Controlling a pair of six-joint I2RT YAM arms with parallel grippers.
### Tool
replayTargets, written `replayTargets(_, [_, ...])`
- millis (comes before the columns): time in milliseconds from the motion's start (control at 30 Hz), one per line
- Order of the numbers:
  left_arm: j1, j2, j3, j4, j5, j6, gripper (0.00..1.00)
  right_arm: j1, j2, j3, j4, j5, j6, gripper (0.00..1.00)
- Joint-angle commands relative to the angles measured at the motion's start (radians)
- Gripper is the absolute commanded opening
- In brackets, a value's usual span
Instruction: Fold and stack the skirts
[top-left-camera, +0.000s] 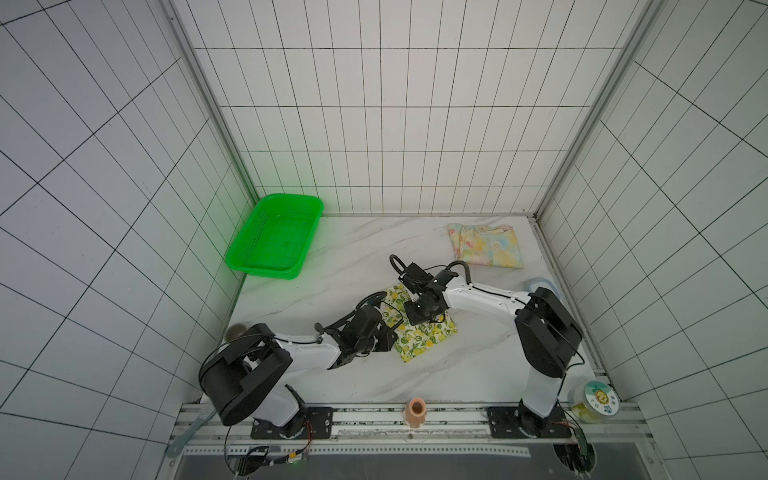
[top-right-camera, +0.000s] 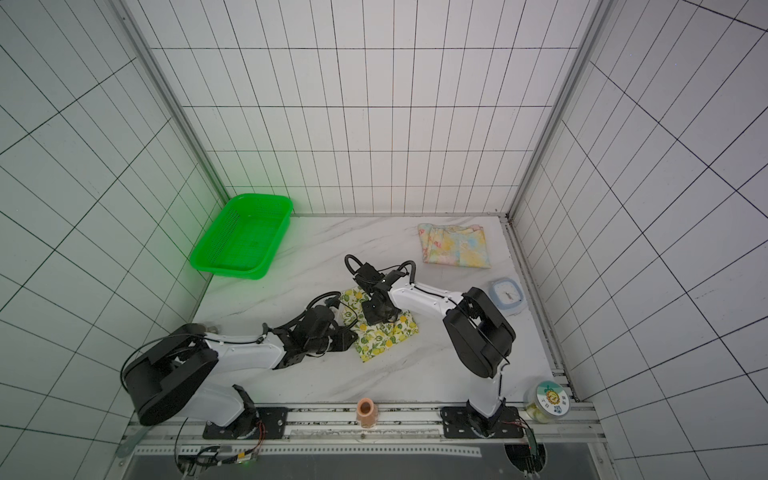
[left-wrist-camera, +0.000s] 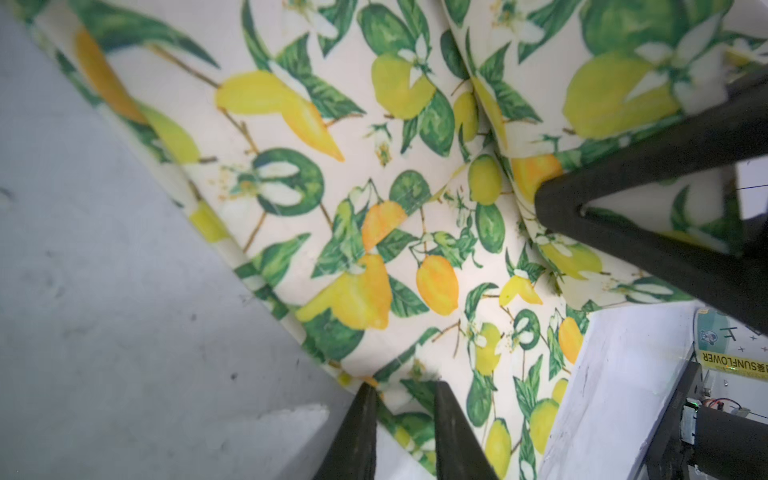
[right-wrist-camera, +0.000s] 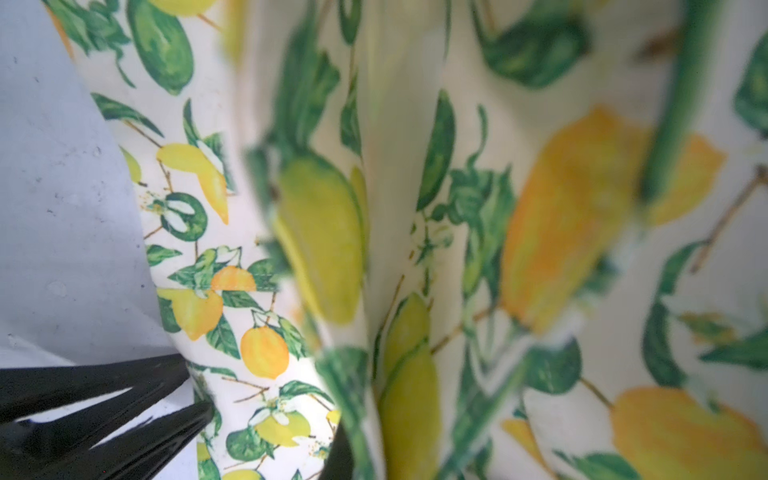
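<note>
The cream lemon-print skirt (top-left-camera: 419, 343) (top-right-camera: 380, 343) lies partly folded at the table's middle. My left gripper (top-left-camera: 392, 332) (top-right-camera: 351, 332) is at its left edge. In the left wrist view that gripper (left-wrist-camera: 403, 386) has the skirt's (left-wrist-camera: 374, 187) hem between its parted fingertips, not yet pinched. My right gripper (top-left-camera: 417, 320) (top-right-camera: 376, 318) is shut on a raised fold of the same skirt (right-wrist-camera: 457, 208). The fold drapes over its fingers (right-wrist-camera: 337, 457) and hides most of them. The pastel flowered skirt (top-left-camera: 486, 245) (top-right-camera: 455, 245) lies folded at the back right.
A green basket (top-left-camera: 274, 237) (top-right-camera: 241, 237) sits at the back left. A pale blue clock (top-right-camera: 507, 295) lies by the right wall. A lidded jar (top-left-camera: 596, 399) (top-right-camera: 548, 399) and a peach cup (top-left-camera: 415, 411) (top-right-camera: 368, 411) stand on the front rail.
</note>
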Motion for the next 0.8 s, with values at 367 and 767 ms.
replayTargets(367, [0.002, 0.024, -0.020, 0.004, -0.001, 0.012, 0.26, 0.049, -0.040, 0.011, -0.042, -0.058, 0.038, 0.00])
replayTargets(767, [0.003, -0.005, -0.038, -0.006, 0.007, 0.010, 0.26, 0.057, 0.016, -0.038, 0.043, -0.100, 0.053, 0.00])
